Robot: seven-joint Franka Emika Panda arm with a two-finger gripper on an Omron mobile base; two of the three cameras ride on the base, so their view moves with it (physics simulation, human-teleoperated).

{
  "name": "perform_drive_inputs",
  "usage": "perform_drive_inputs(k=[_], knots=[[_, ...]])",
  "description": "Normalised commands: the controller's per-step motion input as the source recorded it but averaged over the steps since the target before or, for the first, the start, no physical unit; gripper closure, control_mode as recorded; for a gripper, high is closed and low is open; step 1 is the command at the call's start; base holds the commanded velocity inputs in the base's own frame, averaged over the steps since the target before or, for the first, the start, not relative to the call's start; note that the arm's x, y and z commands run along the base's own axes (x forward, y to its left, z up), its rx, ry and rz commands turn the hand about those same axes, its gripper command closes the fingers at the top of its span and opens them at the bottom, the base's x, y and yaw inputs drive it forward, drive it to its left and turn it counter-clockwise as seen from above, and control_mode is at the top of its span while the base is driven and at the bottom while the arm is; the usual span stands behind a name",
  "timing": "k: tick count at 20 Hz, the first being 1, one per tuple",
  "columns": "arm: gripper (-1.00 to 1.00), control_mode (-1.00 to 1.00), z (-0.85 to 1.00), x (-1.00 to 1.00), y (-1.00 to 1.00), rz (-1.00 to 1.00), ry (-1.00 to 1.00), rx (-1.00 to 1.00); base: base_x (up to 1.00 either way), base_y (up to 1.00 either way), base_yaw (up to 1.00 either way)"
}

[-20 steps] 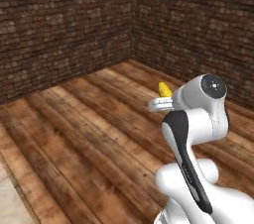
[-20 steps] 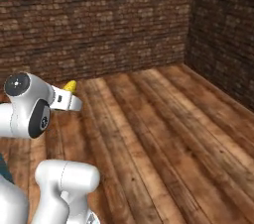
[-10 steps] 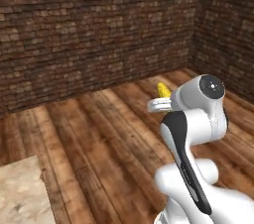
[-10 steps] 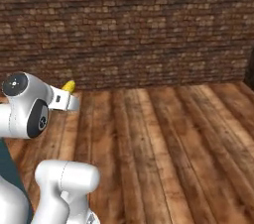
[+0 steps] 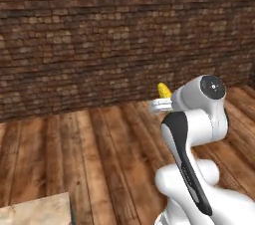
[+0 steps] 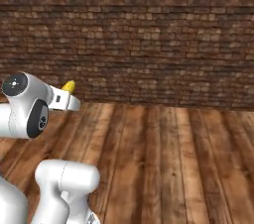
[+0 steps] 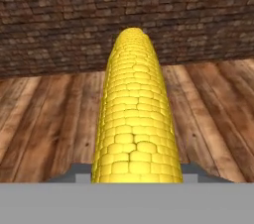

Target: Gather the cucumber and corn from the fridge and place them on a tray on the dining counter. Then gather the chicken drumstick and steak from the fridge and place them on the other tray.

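Yellow corn (image 7: 135,114) fills mid-frame, clamped in the gripper (image 5: 160,103), apparently in transit; next, reaching the dining counter's tray.

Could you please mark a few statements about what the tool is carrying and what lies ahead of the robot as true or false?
1. The tool is shut on the corn. True.
2. The thing held is a dark green cucumber. False: it is a bright yellow cob with rows of kernels.
3. A brick wall stands ahead of the robot. True.
4. The floor is tiled in white. False: it is made of brown wooden planks.
5. In the hand view the corn points away from the camera, toward the wall. True.
6. The corn lies on a tray. False: it is in the air, sticking out past the tool in both base views.
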Motion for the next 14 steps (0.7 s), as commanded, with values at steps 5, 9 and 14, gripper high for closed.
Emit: perform_drive_inputs(k=[5, 9, 14], knots=[[1.0, 1.0, 0.0, 0.0, 0.0, 0.0, 0.0, 0.0, 1.0, 0.0, 0.46], [1.0, 1.0, 0.0, 0.0, 0.0, 0.0, 0.0, 0.0, 1.0, -0.01, 0.55], [1.0, 1.0, 0.0, 0.0, 0.0, 0.0, 0.0, 0.0, 1.0, -0.01, 0.65]])
